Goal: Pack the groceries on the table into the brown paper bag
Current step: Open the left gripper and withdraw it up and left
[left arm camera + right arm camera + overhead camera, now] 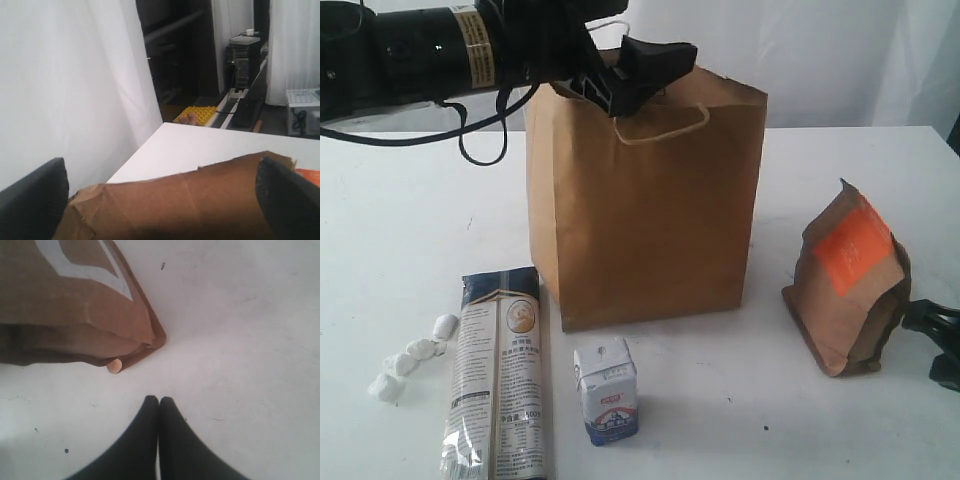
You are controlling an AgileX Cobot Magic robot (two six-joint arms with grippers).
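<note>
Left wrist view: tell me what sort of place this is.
Probably a lab or office workroom rather than a home or shop: white curtains screen off the white table, and beyond it stand a computer tower and what looks like a keyboard.

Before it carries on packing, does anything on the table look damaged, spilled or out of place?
The brown paper bag has a creased, slightly uneven top rim. A small round tan object peeks out at a corner of the orange-labelled brown pouch; I cannot tell what it is. Nothing looks spilled.
</note>
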